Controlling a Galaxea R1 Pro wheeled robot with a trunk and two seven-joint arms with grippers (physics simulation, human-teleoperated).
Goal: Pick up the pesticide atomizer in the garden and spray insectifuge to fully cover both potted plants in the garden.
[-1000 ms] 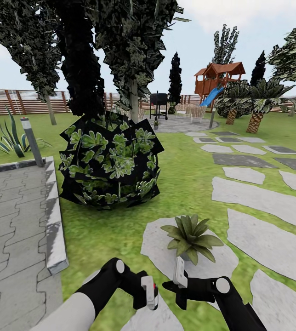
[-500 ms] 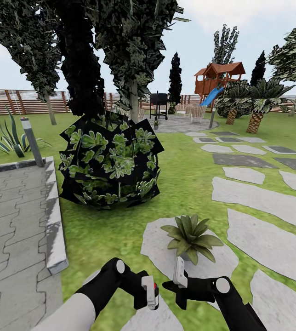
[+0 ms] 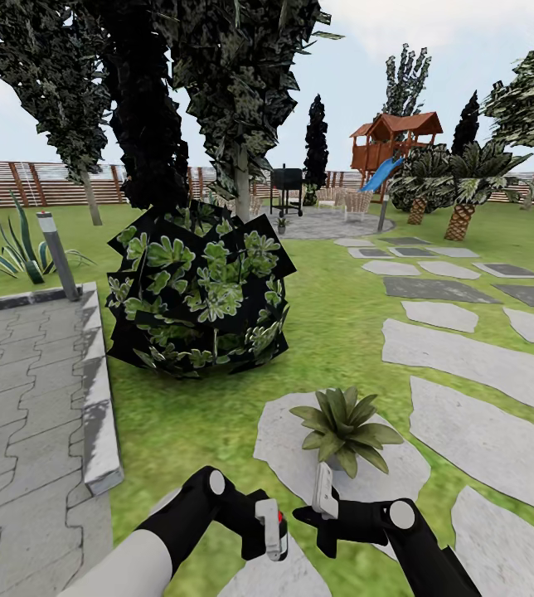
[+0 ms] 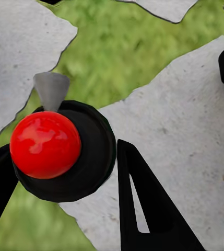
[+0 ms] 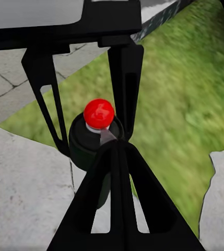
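Head view, low in the frame: places the left gripper (image 3: 271, 527) pinched on the tiny slim dark pesticide atomizer with the round red top (image 3: 280, 519), bottle upright, long axis near vertical. Left wrist view looks down that axis: shows the red ball and the black shoulder seated between the two black fingers (image 4: 143, 209), with a small grey cone nozzle (image 4: 51, 89) jutting sideways from the neck, out over the green lawn (image 4: 127, 47).

Puts the right gripper (image 3: 323, 497) just beside the bottle, aimed at it; in the right wrist view, fingers pressed together to a single tip, holding nothing, tip close to the bottle's neck.

Sets the nearer potted plant, a low rosette of pointed green leaves (image 3: 346, 424), on an irregular pale grey stepping stone (image 3: 283, 439), ahead of the bottle and a little toward the robot's right, near but apart.

Judging from this: turns on the nozzle's heading, which must swing onto the rosette. Left arm carries the bottle, so falls to it. Right gripper sits roughly between bottle and plant and may need to clear the spray line.
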